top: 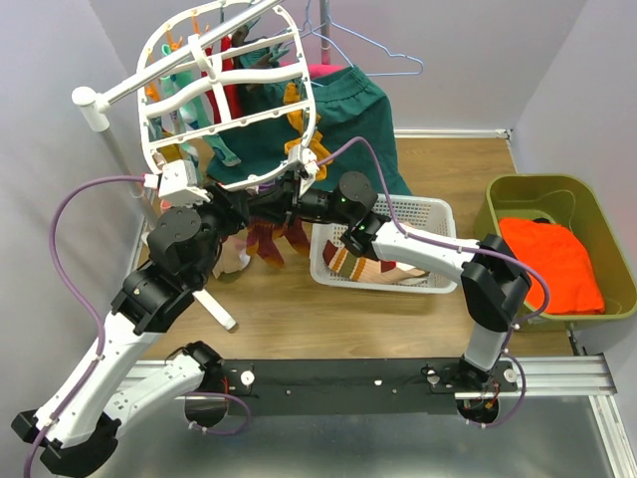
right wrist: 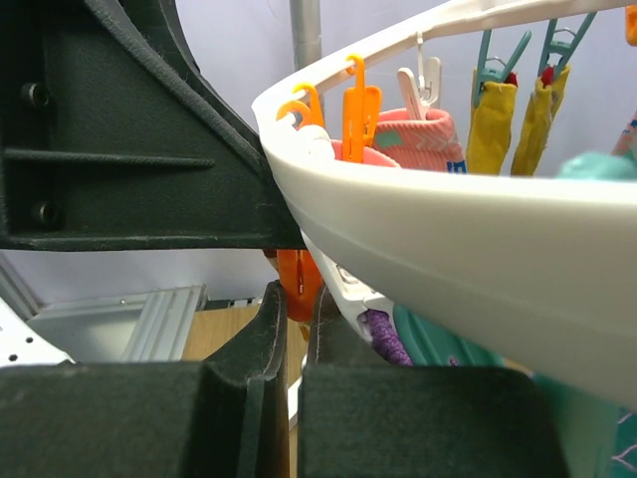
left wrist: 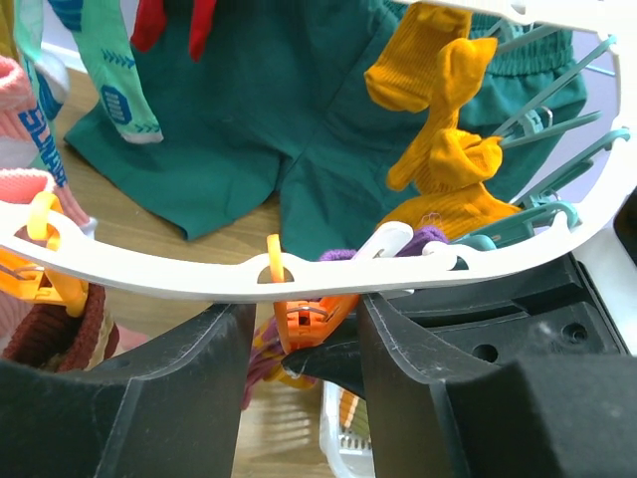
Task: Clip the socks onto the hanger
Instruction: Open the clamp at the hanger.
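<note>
The white lattice hanger hangs at the back left, with its rim across the left wrist view and the right wrist view. Mustard socks, a pink and teal sock and a maroon striped sock hang from its clips. My right gripper is shut on an orange clip under the rim. My left gripper is open, its fingers either side of that clip and of the right fingertip. Both grippers meet under the hanger's front edge.
A dark green garment hangs behind the hanger on wire hangers. A white mesh basket with more socks stands mid-table. An olive bin with an orange cloth is at the right. The hanger stand's pole is at the left.
</note>
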